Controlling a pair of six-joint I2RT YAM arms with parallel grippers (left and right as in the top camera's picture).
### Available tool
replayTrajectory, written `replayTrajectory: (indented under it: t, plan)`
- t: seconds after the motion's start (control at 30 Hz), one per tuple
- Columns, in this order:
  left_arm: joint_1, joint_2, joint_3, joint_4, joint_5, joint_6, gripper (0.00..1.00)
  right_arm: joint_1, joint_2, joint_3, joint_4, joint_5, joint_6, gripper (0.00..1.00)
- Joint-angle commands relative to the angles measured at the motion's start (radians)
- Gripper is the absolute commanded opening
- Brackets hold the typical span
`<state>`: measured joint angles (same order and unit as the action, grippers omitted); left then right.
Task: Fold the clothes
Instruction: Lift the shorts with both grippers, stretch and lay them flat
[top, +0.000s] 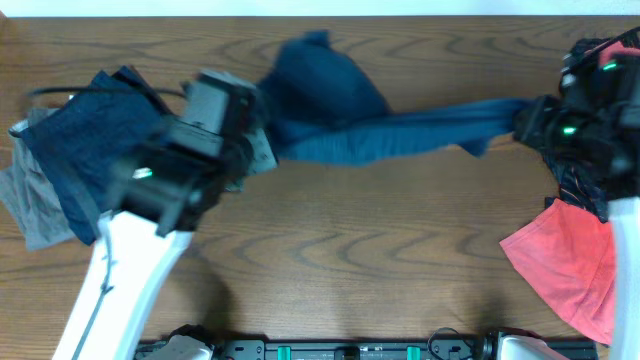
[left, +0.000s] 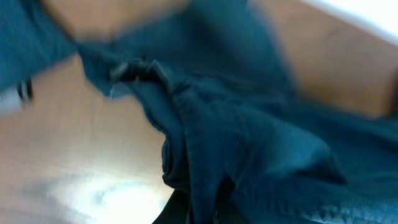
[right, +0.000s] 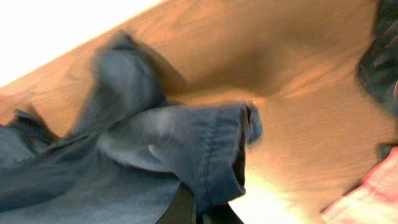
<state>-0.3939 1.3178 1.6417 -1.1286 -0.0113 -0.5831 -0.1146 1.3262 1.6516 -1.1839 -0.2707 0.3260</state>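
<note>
Your navy shorts (top: 380, 135) stretch across the frame's upper middle, with the left end effector (top: 262, 140) and right end effector (top: 522, 122) each clamped on an end. You seem to be spreading them; next, lower them flat onto the surface (top: 360, 250).

two navy garments (top: 340, 110), one grey piece (top: 30, 205), one coral-red piece (top: 565, 265)

A wooden table (top: 330, 250) with bold, dark, wavy grain fills the view. A pale strip (top: 300, 6) runs along the table's far edge.

The navy shorts (top: 400, 135) stretch between left arm (top: 150, 190) and right arm (top: 590, 115).
</note>
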Motion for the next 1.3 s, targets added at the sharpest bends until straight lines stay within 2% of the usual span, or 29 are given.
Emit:
replayTrajectory:
  t: [0.0,0.17,0.27,0.53,0.73,1.0,1.17,1.27]
  plan:
    - [0.031,-0.020,0.215,-0.008,-0.035,0.109,0.06,-0.010,-0.009,0.189,-0.064,0.062,-0.066,0.01]
    - [0.079,-0.023,0.467,0.005,-0.035,0.146,0.06,-0.010,-0.009,0.422,-0.142,0.138,-0.080,0.01]
    - [0.103,-0.028,0.542,0.021,-0.035,0.149,0.06,-0.010,-0.009,0.529,-0.145,0.207,-0.080,0.01]
    - [0.109,0.015,0.544,0.025,-0.035,0.164,0.06,-0.010,0.023,0.590,-0.123,0.256,-0.089,0.01]
    - [0.109,0.153,0.542,0.090,-0.036,0.233,0.06,-0.010,0.173,0.590,-0.095,0.283,-0.103,0.01]
    - [0.139,0.433,0.542,0.389,-0.035,0.239,0.06,-0.016,0.392,0.590,0.187,0.293,-0.047,0.01]
    - [0.188,0.514,0.543,0.590,-0.035,0.238,0.06,-0.060,0.400,0.598,0.418,0.295,0.056,0.01]
    - [0.229,0.509,0.552,0.685,-0.035,0.238,0.06,-0.107,0.379,0.642,0.478,0.301,0.119,0.01]
